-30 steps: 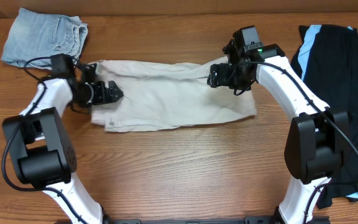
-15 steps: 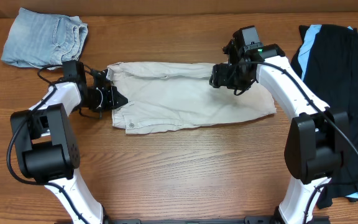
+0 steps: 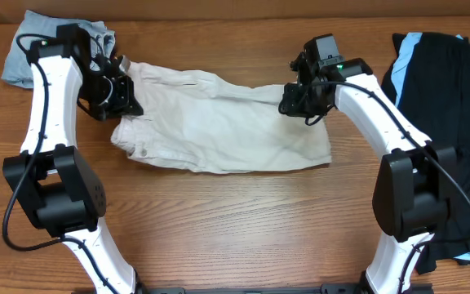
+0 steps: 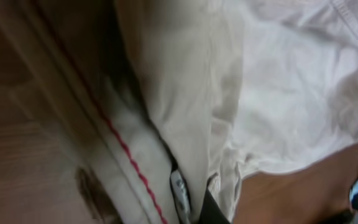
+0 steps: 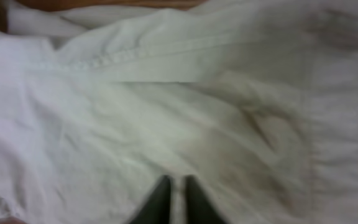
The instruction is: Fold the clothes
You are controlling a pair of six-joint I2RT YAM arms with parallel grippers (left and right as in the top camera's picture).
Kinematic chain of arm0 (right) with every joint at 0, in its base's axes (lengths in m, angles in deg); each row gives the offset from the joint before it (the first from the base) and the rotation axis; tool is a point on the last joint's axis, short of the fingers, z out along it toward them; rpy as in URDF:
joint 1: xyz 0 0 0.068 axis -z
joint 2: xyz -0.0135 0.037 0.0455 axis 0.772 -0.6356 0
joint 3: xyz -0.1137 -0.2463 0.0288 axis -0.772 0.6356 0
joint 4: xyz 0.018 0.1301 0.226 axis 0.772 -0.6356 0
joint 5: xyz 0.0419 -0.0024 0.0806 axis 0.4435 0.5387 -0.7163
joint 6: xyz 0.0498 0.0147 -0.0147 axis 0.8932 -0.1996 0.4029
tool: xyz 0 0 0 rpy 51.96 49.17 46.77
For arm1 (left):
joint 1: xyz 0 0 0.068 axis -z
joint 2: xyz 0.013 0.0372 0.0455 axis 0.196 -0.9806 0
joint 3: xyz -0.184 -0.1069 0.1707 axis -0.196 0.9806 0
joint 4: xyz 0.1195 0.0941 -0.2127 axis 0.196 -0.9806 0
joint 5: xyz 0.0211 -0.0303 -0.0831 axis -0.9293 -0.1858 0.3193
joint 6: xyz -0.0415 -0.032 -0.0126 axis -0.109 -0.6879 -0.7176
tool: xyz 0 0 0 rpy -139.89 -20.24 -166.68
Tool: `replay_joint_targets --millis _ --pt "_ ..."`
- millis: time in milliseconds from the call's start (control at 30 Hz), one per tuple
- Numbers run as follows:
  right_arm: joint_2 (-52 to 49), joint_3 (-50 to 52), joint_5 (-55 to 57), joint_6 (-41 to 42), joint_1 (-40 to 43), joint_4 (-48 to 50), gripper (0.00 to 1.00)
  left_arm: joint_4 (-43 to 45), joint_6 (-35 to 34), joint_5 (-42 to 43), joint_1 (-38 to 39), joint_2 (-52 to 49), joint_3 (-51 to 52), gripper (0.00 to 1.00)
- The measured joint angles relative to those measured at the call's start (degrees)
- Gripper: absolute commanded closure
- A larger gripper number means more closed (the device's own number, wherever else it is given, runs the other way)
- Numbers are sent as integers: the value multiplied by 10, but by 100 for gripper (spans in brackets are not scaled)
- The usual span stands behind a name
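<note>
While only the left arm holds it, the cream shorts [image 3: 219, 131] lie spread across the upper middle of the table [image 3: 235, 237], with one end at each gripper. The left gripper [image 3: 119, 91] sits at the upper left of the overhead view, at the bunched end. Its wrist camera shows cloth crowding the lens, with a red-stitched seam [image 4: 126, 149] running down into the jaws. The fingers are mostly buried, so I judge it clamped on the cream shorts rather than see it plainly. The right gripper [image 3: 294, 100] is at the top edge of the cloth, right of centre. Its fingertips [image 5: 159, 200] stand close together with no fabric pinched between them.

The main risk is the shallow right-hand grip, because a pull along the table could slide that ridge out and drop the edge in a heap. The left end is already gathered, so a fold made from here would probably trap wrinkles or turn out crooked. The left arm also reaches over the denim shorts [image 3: 15, 69] in the upper left corner and could drag them along. The black garment [image 3: 447, 90] at the right edge lies well apart.
</note>
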Motion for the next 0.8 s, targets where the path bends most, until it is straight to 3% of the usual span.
replay_joint_targets --millis 367,800 --pt "-22 0 0 6 -13 10 96 -118 19 -149 59 3 -197 96" --pt "-49 81 30 20 -13 89 96 -110 12 -168 187 3 -198 96"
